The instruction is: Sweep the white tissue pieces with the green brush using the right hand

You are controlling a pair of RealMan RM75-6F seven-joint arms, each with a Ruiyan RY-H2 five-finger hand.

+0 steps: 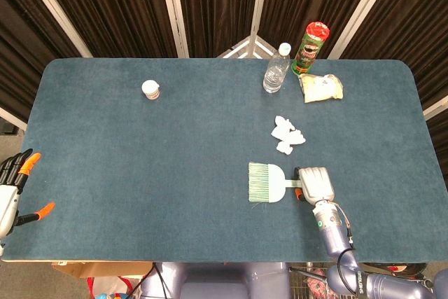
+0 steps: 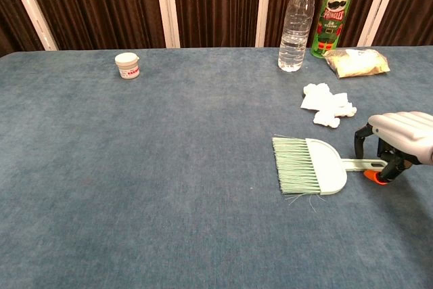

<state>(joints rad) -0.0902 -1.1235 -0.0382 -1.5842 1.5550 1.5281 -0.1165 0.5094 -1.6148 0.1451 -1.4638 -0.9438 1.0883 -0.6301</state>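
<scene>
Lying flat on the blue table point(image 1: 140, 166), the green brush point(image 2: 310, 165) points its bristles left, with its handle under the right hand point(image 2: 399, 141), whose fingers curl down around it. White tissue pieces point(image 2: 327, 105) sit just beyond; farther back stand a water bottle point(image 2: 296, 22), chip can point(image 2: 335, 14) and bag point(image 2: 356, 63), none between brush and tissue. A small white jar point(image 2: 127, 65) stands far left. The left hand point(image 1: 12, 183) hangs off the table's left edge, fingers spread.

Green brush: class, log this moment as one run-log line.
phase: grasping | right hand fingers around green brush handle, brush flat on table | white tissue pieces unswept | left hand idle
</scene>
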